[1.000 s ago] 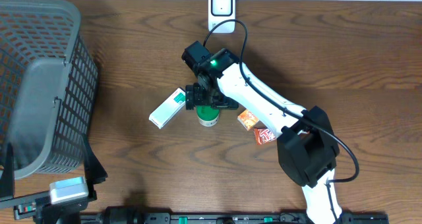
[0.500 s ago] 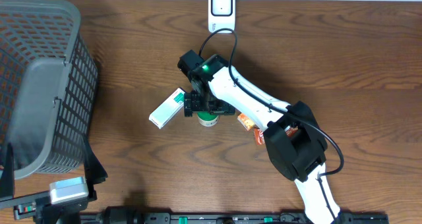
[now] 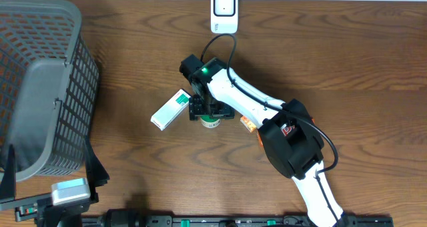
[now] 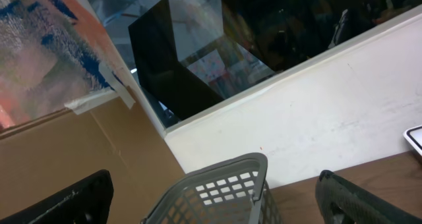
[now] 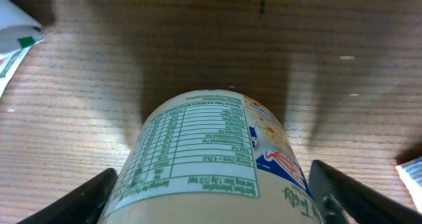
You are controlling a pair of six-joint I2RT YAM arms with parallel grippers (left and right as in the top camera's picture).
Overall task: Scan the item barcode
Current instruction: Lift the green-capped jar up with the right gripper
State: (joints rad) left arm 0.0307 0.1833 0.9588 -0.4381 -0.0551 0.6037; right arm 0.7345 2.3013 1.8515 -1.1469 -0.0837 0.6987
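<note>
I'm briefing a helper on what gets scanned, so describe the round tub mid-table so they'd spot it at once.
On the brown wooden table, come straight forward from the white scanner at the far edge. The tub sits there between a flat white-and-green box on its left and orange packets on its right. It is the only round item, with a green top.
</note>
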